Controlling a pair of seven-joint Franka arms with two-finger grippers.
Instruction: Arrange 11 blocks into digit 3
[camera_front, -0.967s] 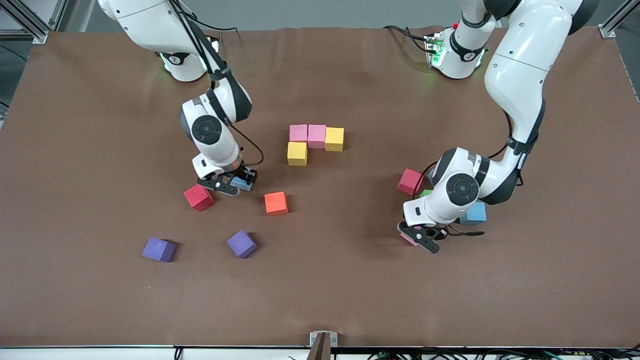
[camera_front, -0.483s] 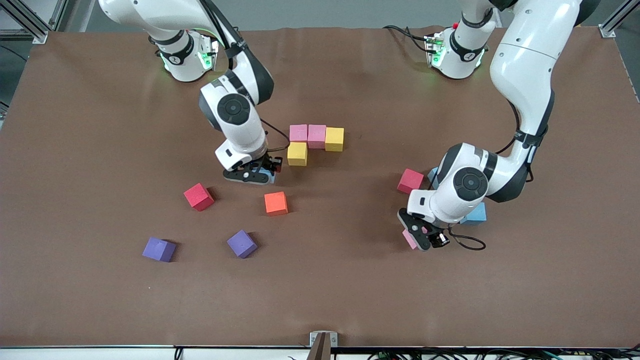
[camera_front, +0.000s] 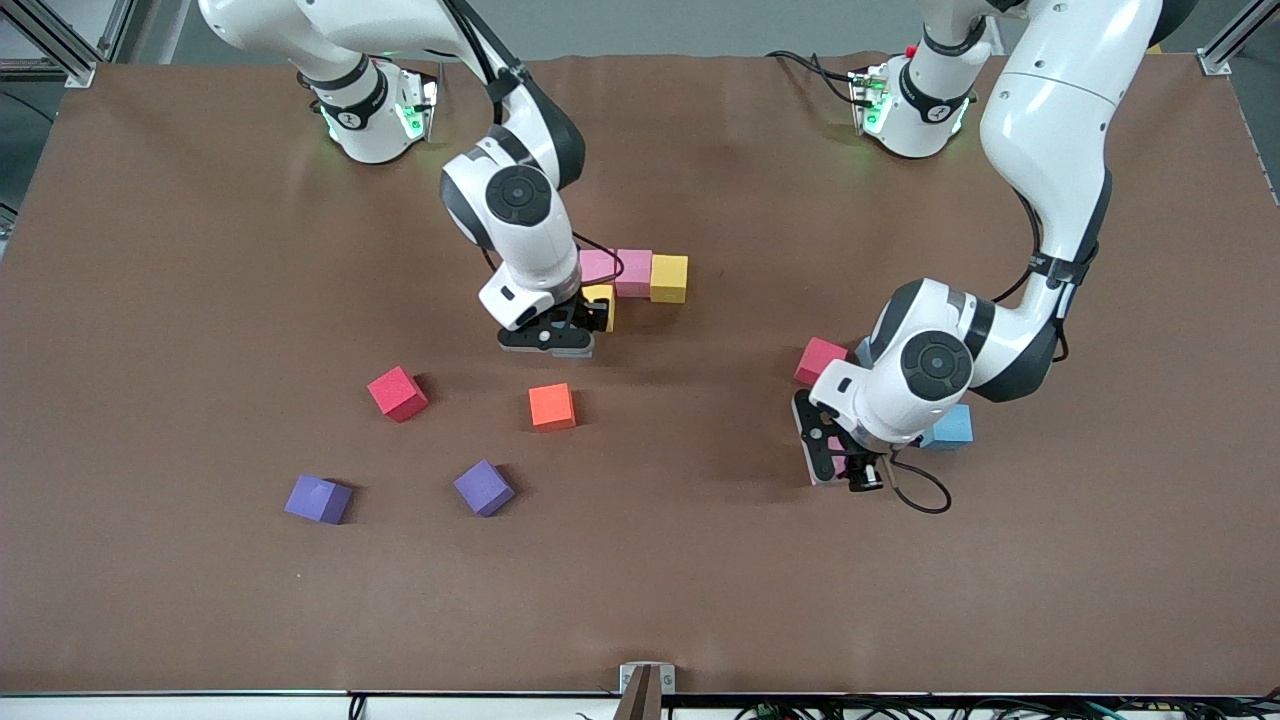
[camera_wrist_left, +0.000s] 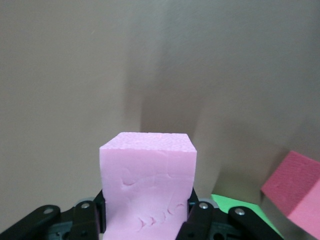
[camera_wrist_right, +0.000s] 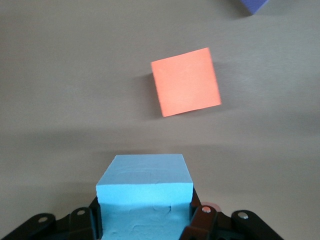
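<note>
The right gripper (camera_front: 555, 335) has carried its clamped light blue cube (camera_wrist_right: 144, 187) beside the yellow cube (camera_front: 603, 296).

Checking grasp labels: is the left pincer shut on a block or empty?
Shut on a pink block. In the left wrist view the left pincer has its fingers pressed against both sides of it, clear of the table.

Four touching blocks (camera_front: 640, 275) lie farther than scattered cubes (camera_front: 400, 495).
</note>
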